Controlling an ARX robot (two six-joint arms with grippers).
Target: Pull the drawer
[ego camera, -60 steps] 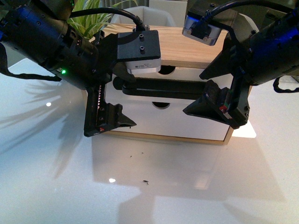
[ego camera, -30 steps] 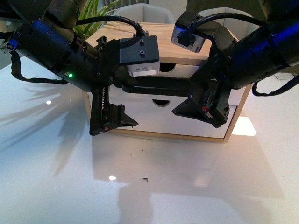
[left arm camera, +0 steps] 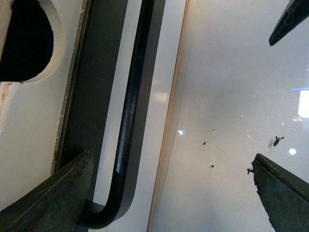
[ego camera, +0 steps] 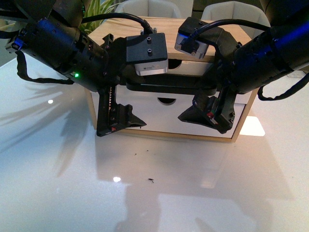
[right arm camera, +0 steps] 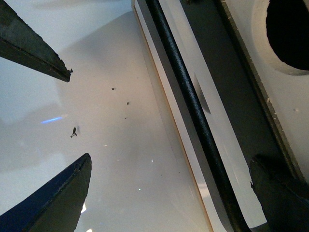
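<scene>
Drawer (ego camera: 190, 69) with the long black bar handle (ego camera: 164, 87) sits as the upper front of a wooden cabinet (ego camera: 166, 25) at 12 o'clock on the glossy white counter (ego camera: 58, 193). A half-round notch cuts its top edge, and a similarly notched white lower front (ego camera: 159, 118) lies beneath it. Whether it stands out from the cabinet at all cannot be told. The left pincer (left arm camera: 171, 159) is released, spread wide at the 9 o'clock end of the handle: in its wrist view one finger (left arm camera: 48, 203) lies against the white front just beside the bar's bent end, and the other (left arm camera: 285, 193) hangs over the counter, so the bar runs between them. The right pincer (right arm camera: 171, 159) is likewise released at the 3 o'clock end, with one finger (right arm camera: 280, 193) on the drawer side, the other (right arm camera: 53, 203) over the counter and the bar between. Neither pair of fingers clearly touches the bar. Dark specks (ego camera: 151, 181) dot the counter at 6 o'clock from the cabinet. A green plant (ego camera: 99, 7) shows behind it at 11 o'clock.
</scene>
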